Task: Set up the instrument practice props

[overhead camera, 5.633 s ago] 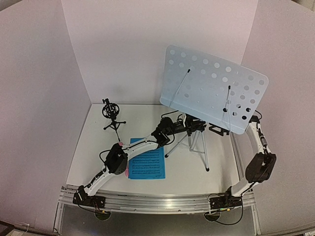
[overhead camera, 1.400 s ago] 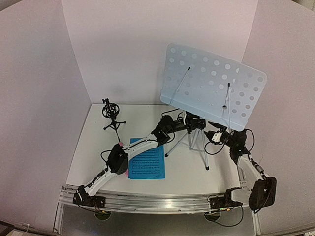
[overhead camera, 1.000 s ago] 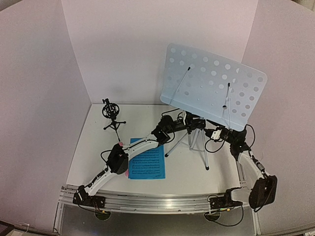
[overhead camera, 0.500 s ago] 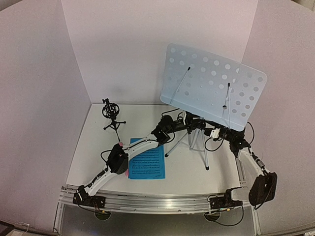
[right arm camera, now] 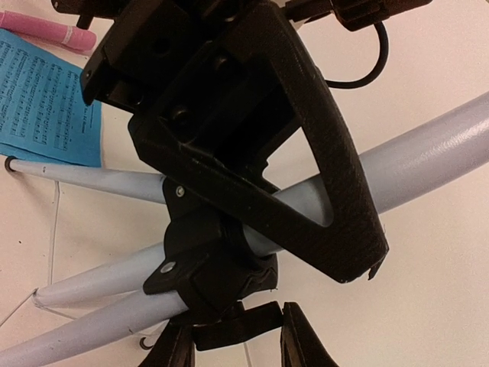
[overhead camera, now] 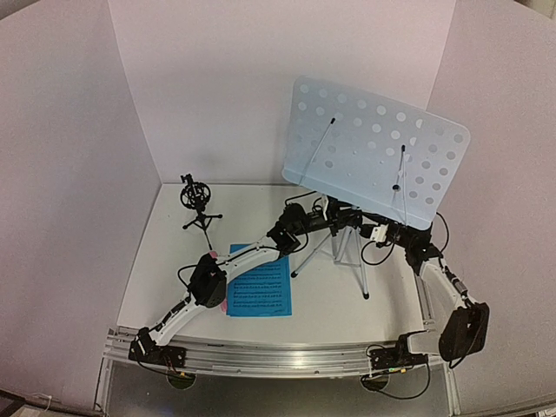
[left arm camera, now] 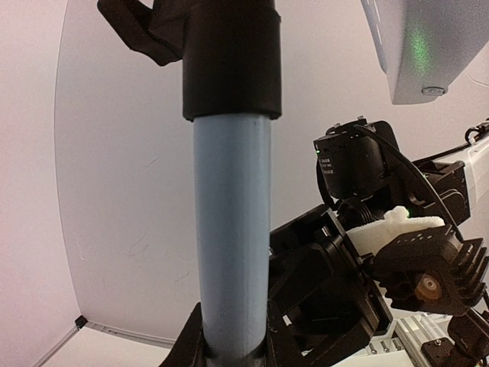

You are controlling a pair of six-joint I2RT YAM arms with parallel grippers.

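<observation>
Two arms are meeting at the music stand (overhead camera: pixel 373 165), which is standing on its silver tripod right of centre on the bench (overhead camera: pixel 330 300), its perforated pale-blue desk tilting back towards the rear wall. The left tool (left arm camera: pixel 229 355) is clamping the stand's pole (left arm camera: pixel 231 229) low down, just under the black collar. That hold is probably steadying the top-heavy stand so it is not tipping or turning while the other arm is working on it.

The right tool (right arm camera: pixel 238 344) is reaching in from the opposite side at the black hub (right arm camera: pixel 206 267) where the legs (right arm camera: pixel 428 164) are spreading out. Its jaws are straddling a small black lug on that hub, but I cannot tell whether they are pinching it or only flanking it. Coming at the hub suggests it is aiming to adjust or brace the tripod, not the desk above.

Everything else is waiting its turn. Blue sheet music (overhead camera: pixel 259 288) is lying flat near the front of the bench, partly under the left forearm, and the pink microphone (right arm camera: pixel 38 27) is lying at its edge. Well apart, at the back left, the small mic holder (overhead camera: pixel 198 204) is standing upright with nothing in it, so the pages and the microphone are not yet placed
</observation>
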